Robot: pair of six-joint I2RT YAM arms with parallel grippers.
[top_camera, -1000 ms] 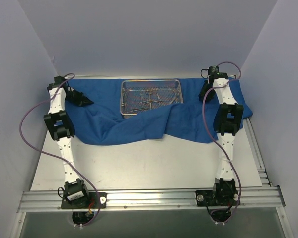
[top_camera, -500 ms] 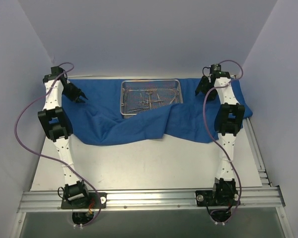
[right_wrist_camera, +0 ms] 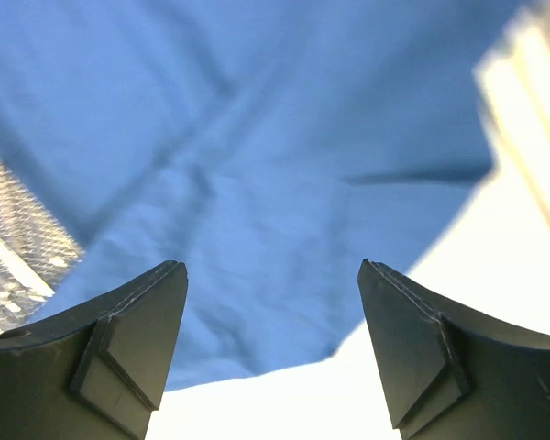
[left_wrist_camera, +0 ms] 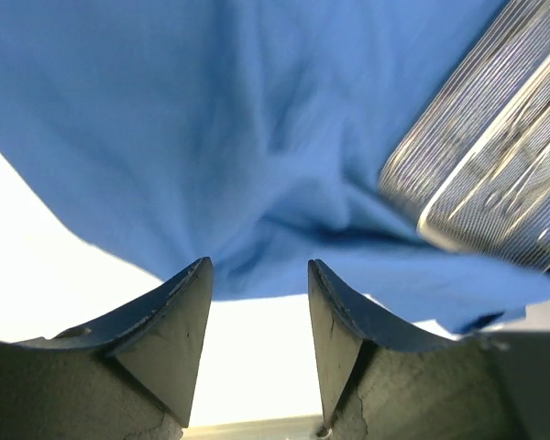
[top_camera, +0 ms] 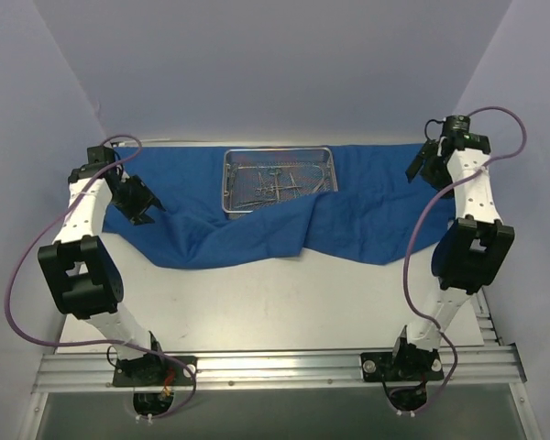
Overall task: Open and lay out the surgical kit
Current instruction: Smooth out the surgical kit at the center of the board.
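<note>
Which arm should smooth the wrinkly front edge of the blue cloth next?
Probably the left. The left gripper hangs open over the blue cloth, at its rumpled left part, near that edge. The right gripper is open too, but by the far right corner.

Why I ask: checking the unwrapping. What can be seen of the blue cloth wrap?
The blue cloth wrap is soft, creased royal-blue fabric, spread open across the far half of the table. The wire-mesh tray sits on it, and a rumpled fold of its near edge laps over the tray's near right corner.
</note>
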